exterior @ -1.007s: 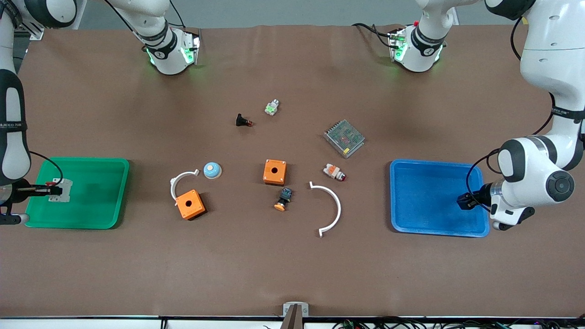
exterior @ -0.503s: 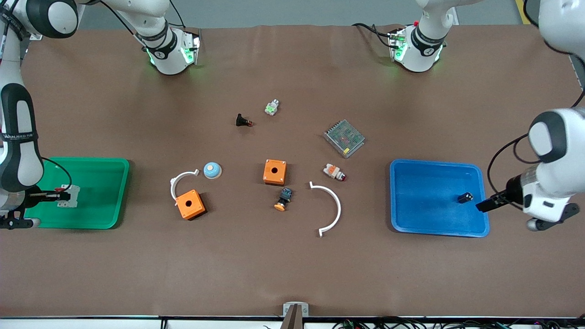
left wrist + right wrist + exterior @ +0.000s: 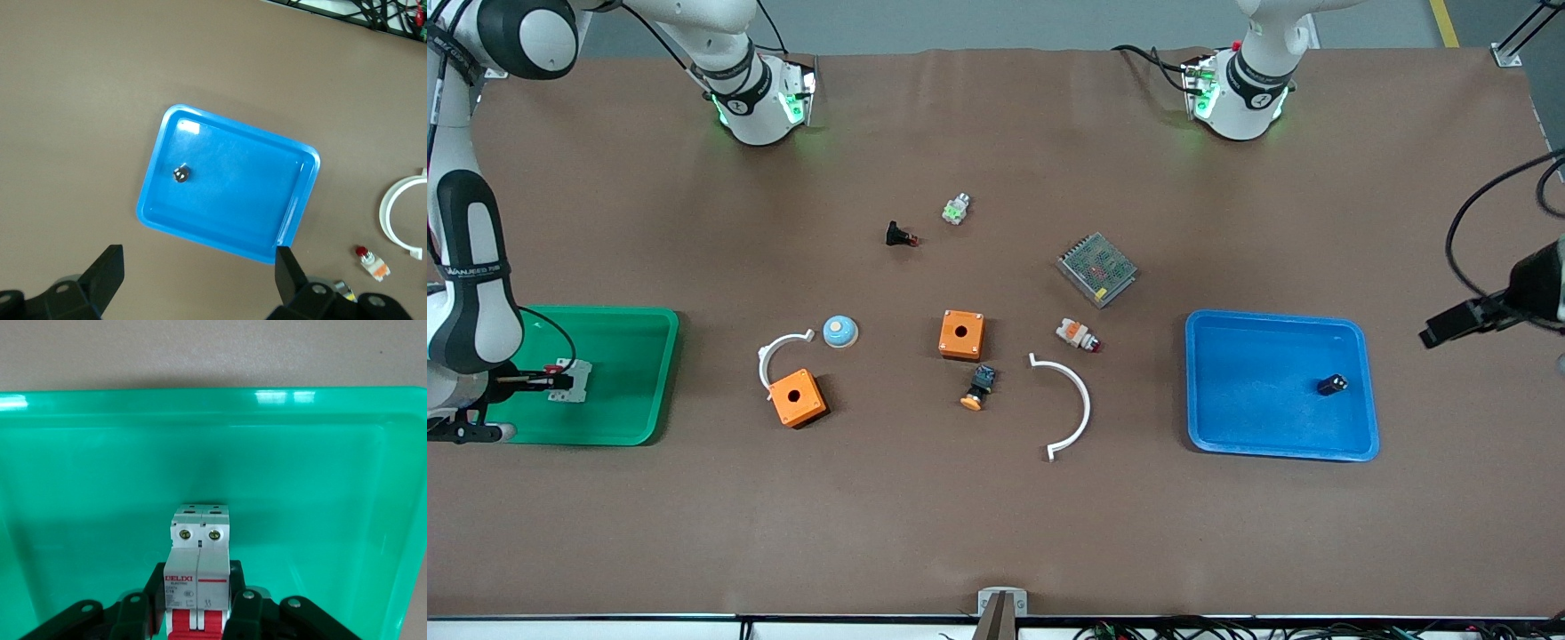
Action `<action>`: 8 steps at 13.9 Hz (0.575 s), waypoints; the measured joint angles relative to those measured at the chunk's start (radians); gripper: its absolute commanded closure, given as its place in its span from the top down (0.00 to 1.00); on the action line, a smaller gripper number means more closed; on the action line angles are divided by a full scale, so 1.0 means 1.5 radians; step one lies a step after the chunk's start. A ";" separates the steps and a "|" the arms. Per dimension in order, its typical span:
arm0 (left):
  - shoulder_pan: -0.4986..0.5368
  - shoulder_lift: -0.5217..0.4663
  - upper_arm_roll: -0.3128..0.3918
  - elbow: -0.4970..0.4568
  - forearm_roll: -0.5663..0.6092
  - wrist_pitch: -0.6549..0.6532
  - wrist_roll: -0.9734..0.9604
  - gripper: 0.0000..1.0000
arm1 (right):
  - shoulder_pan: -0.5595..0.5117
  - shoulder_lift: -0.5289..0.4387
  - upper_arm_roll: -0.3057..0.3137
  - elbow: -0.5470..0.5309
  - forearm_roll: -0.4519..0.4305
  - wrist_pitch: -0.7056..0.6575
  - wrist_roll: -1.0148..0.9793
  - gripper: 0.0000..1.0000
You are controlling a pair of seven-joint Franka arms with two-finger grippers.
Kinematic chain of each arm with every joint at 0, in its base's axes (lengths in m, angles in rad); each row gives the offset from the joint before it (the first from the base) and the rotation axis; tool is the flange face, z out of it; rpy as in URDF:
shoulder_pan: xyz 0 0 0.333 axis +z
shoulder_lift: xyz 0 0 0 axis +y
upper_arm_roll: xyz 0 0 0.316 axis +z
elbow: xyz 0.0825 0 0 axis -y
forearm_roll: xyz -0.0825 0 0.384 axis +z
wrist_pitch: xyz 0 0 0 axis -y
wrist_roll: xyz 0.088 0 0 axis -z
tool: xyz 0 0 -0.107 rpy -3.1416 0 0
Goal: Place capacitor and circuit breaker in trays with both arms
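1. Two trays sit on the brown counter (image 3: 996, 524): a green plastic tray (image 3: 627, 373) at the right arm's end and a blue plastic tray (image 3: 1254, 391) at the left arm's end.
2. One tiny black cylindrical capacitor (image 3: 1332, 384) lies loose in the blue tray, near the wall toward the left arm's end; the left wrist view shows it there too (image 3: 181, 174).
3. One white-and-grey circuit breaker with red levers (image 3: 571, 368) is inside the green tray; the right wrist view (image 3: 198, 577) shows its red end between the fingers.
4. Two orange square boxes with round holes are on the counter, one mid-counter (image 3: 961, 334) and one nearer the green tray (image 3: 798, 397). Two white curved plastic arcs lie there as well, a small one (image 3: 775, 354) touching the second box and a larger one (image 3: 1069, 404) near the blue tray.
5. The right gripper (image 3: 534, 380) has its jaws closed on the circuit breaker, low in the green tray.
6. The left gripper (image 3: 1449, 324) is up in the air over bare counter past the blue tray's end, jaws spread wide and holding nothing, as the left wrist view shows (image 3: 200, 277).
7. Since half a second ago the left gripper has drawn farther away from the blue tray, while the capacitor stayed put. The circuit breaker has shifted slightly with the right gripper.
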 measured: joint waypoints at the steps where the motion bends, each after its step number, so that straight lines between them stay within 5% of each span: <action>1: 0.000 -0.017 0.000 0.000 0.000 -0.020 0.003 1.00 | -0.001 0.000 0.000 0.000 0.000 0.000 0.000 0.96; 8: -0.047 -0.094 0.004 -0.010 0.004 -0.116 0.014 1.00 | 0.006 -0.053 0.015 0.015 0.000 -0.046 0.007 0.99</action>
